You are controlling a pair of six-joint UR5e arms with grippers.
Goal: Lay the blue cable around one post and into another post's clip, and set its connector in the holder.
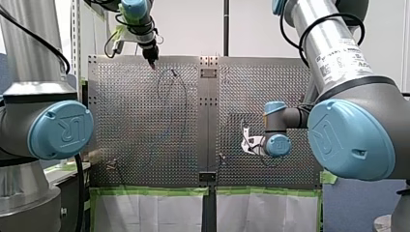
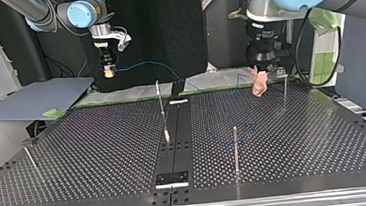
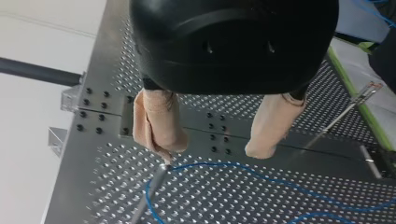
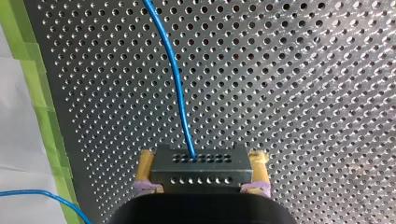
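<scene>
R gripper (image 4: 202,159) is clamping the connector (image 4: 201,170) end to end, yellow pads (image 4: 145,163) pinching both sides. Blue cable (image 4: 175,74) is leaving the block at 12 o'clock, running ahead over the table (image 4: 303,93). In top view R is hanging off-board at approx 10 o'clock, w/ the cable sagging through free air toward 3 o'clock.

L gripper (image 3: 211,153) is released, beige pads (image 3: 159,121) spread, gripping nothing. One pad tip is sitting right at the top of a post (image 3: 152,191). The cable is curling on the board round that post's foot. Second post (image 3: 341,116), w/ what looks like a clip on top, is standing past the other pad at approx 2 o'clock. Cable isn't in it yet.

Risks imo:
- Nothing is pinning the loop. If R is tugging, the loop is riding up the post and the wrap is gone.
- L pad is crowding the post tip, so any descent is risking a bump or bend.
- The slack span is prone to snagging on the board edge or another post.
- The thin cable is likely springing out of the clip w/o tension.
- Can't tell which fixture is the holder, so connector alignment is going unchecked.
</scene>
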